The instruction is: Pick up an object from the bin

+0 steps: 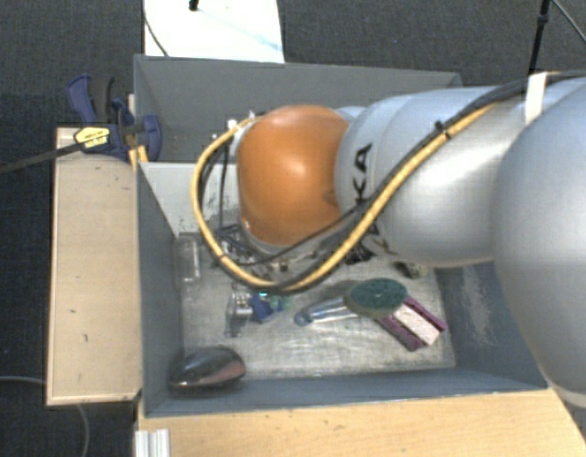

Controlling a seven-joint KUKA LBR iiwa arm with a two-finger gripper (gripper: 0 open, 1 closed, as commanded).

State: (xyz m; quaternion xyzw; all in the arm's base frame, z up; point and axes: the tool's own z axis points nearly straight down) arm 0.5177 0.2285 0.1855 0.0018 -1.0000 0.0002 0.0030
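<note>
The arm [464, 179] reaches in from the right, and its orange cover [291, 174] hangs over the left-middle of the bin [302, 84]. The gripper [239, 314] pokes out just below that cover, low over the bin floor. The cover and the yellow cable [217, 255] hide most of it, so I honestly can't tell if it's open or closed.

The closest candidate is a small blue piece [265, 306], just beside the gripper on the side away from the left wall. They might be touching, but I can't say for sure. A dark oval thing [207, 367] sits in the near-left corner, a bit apart from the gripper. Further toward the right wall are a green round pad [375, 295] on a see-through handle, then a purple block [414, 324]. Something clear and plastic [186, 257] lies against the left wall.

If it's going for the blue piece, I'd say it needs a small nudge sideways so the piece is centred under it, not off to one side. Then it should come straight down and close gently, because a piece that tiny will probably skitter away if it's clipped off-centre. I'd also watch that the cable doesn't drag across the clear piece on the way up.
</note>
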